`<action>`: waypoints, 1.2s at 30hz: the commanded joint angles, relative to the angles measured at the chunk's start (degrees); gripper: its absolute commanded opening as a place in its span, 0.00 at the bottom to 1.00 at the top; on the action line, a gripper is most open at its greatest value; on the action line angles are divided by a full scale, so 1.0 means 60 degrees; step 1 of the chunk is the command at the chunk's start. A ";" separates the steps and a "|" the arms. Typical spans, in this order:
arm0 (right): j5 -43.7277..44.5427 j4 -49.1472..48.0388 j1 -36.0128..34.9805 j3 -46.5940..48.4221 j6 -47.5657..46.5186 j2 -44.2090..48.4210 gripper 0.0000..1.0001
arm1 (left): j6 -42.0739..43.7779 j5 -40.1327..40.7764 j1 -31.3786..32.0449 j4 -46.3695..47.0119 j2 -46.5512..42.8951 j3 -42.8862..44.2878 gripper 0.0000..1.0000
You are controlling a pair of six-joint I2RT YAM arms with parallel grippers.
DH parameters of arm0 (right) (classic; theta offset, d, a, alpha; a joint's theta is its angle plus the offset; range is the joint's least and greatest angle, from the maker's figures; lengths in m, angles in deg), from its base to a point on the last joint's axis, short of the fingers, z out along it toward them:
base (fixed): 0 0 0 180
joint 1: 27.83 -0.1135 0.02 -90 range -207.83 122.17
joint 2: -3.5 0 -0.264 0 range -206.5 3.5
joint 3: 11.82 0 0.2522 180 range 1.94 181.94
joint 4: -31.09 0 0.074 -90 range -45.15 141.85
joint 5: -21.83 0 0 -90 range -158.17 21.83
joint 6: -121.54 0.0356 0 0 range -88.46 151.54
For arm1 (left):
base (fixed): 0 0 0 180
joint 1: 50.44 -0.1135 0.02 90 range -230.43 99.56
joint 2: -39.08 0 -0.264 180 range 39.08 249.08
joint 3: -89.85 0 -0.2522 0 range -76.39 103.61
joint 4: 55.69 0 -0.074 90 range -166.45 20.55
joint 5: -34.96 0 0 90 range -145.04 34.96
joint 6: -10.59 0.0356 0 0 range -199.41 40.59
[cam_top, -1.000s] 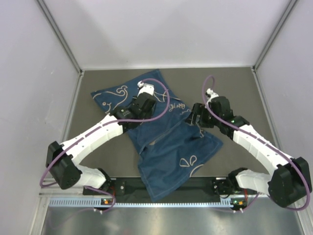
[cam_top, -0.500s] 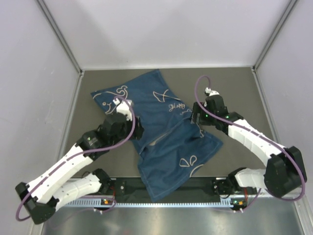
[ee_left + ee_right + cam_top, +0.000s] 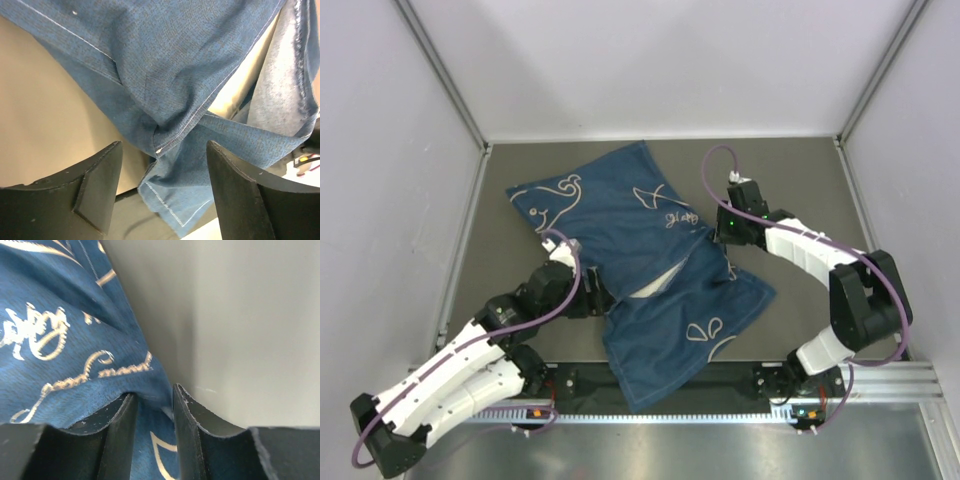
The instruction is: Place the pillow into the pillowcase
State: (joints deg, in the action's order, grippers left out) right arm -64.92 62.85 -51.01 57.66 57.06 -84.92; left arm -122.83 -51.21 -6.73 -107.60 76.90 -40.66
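Observation:
The dark blue pillowcase [image 3: 655,265] with white whale drawings lies crumpled across the table's middle. The pillow is almost wholly hidden inside it; only a cream sliver [image 3: 663,281] shows at a slit in the fabric, and it also shows in the left wrist view [image 3: 236,94]. My left gripper [image 3: 594,299] is open at the pillowcase's left edge, with the hemmed blue fabric [image 3: 165,60] just ahead of the jaws [image 3: 164,150]. My right gripper [image 3: 725,233] is partly open at the pillowcase's right edge, with fabric between the fingers [image 3: 154,395].
The grey table [image 3: 800,180] is enclosed by pale walls on three sides. A metal rail [image 3: 670,412] with the arm bases runs along the near edge. The pillowcase's lower corner hangs over the black strip at the front.
My left arm has pulled back from the pillowcase's upper part toward the near left, and its gripper now sits at the left edge. My right gripper has shifted slightly farther back along the right edge.

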 commanded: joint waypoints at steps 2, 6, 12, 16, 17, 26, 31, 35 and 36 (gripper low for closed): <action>-0.0086 -0.0553 0.0084 0.0454 -0.0020 0.0220 0.34 | -0.0951 -0.0360 0.0040 0.1181 -0.0137 -0.0750 0.70; -0.0291 -0.0568 0.0084 0.0454 0.0039 0.0381 0.35 | -0.1259 -0.0595 0.0040 0.2182 0.0373 -0.1457 0.62; -0.0350 -0.0597 0.0084 0.0513 0.0039 0.0557 0.29 | -0.1333 0.0722 0.0040 0.2737 0.0975 -0.1895 0.44; -0.0234 -0.0628 0.0084 0.0614 0.0039 0.0455 0.06 | -0.1202 0.0693 0.0026 0.3725 0.1196 -0.1768 0.00; -0.0117 -0.0511 0.0098 0.0716 0.0010 0.0426 0.00 | -0.1143 0.0839 0.0040 0.3258 0.1153 -0.1460 0.00; 0.0367 0.0252 0.1665 0.1494 0.0156 0.1493 0.00 | -0.0937 0.2539 0.0040 -0.1974 -0.0896 0.1970 0.00; 0.0895 0.0091 0.1724 0.0983 0.0464 0.2344 0.00 | -0.1464 0.1751 0.0040 -0.1319 -0.0957 0.0743 0.00; 0.0982 0.0135 0.1841 0.0455 0.0478 0.2417 0.00 | -0.2108 0.0958 0.0055 -0.0073 -0.1613 -0.0723 0.00; 0.1098 0.0149 0.1914 0.0338 0.0609 0.2461 0.01 | -0.2254 0.1073 0.0041 -0.0087 -0.1819 -0.0855 0.00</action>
State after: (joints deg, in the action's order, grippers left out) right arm -71.42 67.05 -44.50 61.40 60.30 -70.89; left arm -133.73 -45.72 -6.03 -104.41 70.15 -42.85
